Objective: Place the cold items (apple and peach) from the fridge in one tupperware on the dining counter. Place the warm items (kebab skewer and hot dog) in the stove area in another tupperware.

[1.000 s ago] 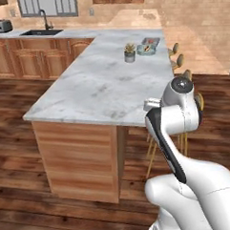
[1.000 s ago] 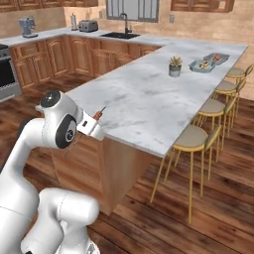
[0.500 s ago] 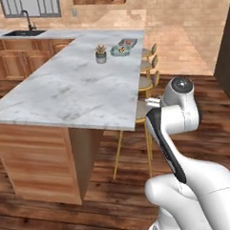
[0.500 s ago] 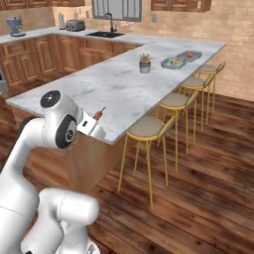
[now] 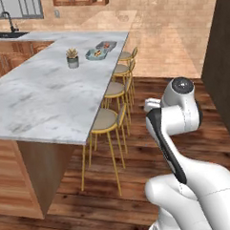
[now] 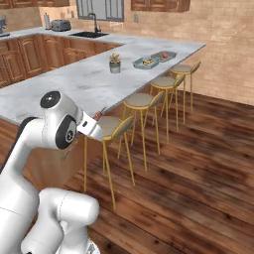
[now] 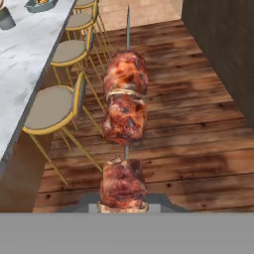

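Hand view shows the kebab skewer (image 7: 124,134) clamped in the gripper (image 7: 123,204), its meat pieces running straight out from the fingertips above wooden floor, beside the dining counter (image 7: 30,44) and its stools (image 7: 52,106).

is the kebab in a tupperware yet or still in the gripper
Not in a tupperware: the kebab skewer sticks out from the gripper, above the wooden floor.

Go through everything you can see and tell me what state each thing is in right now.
kebab skewer: held in the tool, off every surface
tool: shut on the kebab skewer
teal tupperware: on the dining counter, food inside
grey tupperware: on the counter, contents unclear
stools: upright along the counter
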